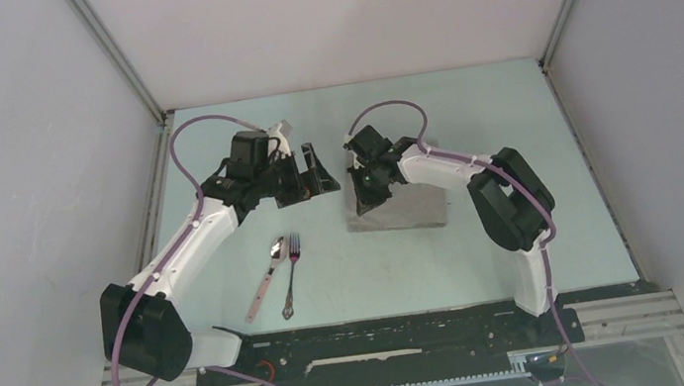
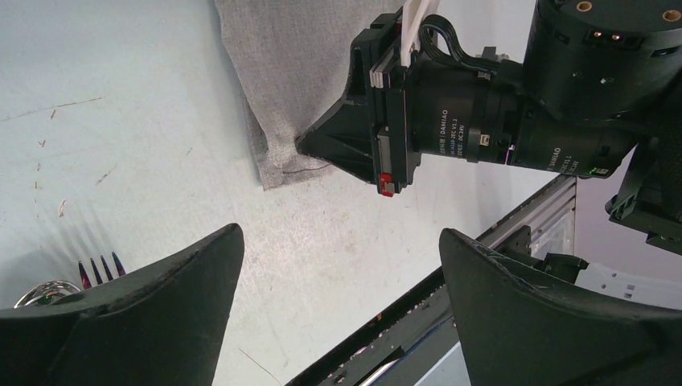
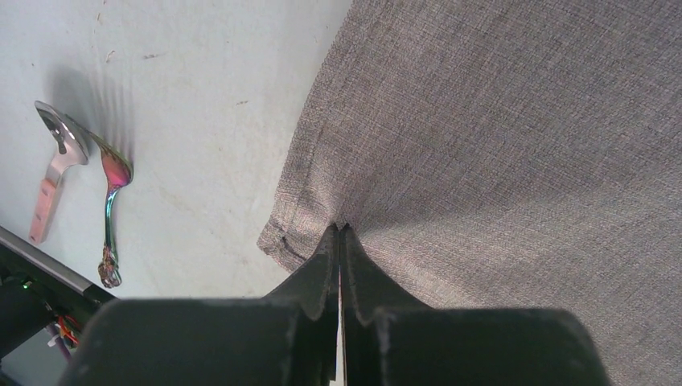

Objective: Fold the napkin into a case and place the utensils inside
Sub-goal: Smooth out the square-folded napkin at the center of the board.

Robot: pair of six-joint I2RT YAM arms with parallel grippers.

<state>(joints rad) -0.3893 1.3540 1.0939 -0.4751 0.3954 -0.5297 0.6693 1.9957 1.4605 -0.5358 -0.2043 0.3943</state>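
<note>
The grey napkin (image 1: 410, 206) lies folded into an oblong right of the table's centre. My right gripper (image 1: 366, 200) is shut on the cloth near its near-left corner, and the fabric (image 3: 499, 121) puckers at the pinched fingertips (image 3: 338, 227). The left wrist view shows that gripper (image 2: 301, 143) nipping the napkin (image 2: 281, 72) at its corner. My left gripper (image 1: 320, 171) hovers just left of the napkin, open and holding nothing (image 2: 339, 233). The utensils lie side by side to the near left: the pink-handled spoon (image 1: 269, 272) (image 3: 56, 161) and the metal fork (image 1: 291, 275) (image 3: 111, 201).
A black base rail (image 1: 386, 332) runs along the near edge of the table. Enclosure walls and frame posts (image 1: 146, 99) stand at the left, right and back. The fork tines (image 2: 100, 265) show just beside my left finger.
</note>
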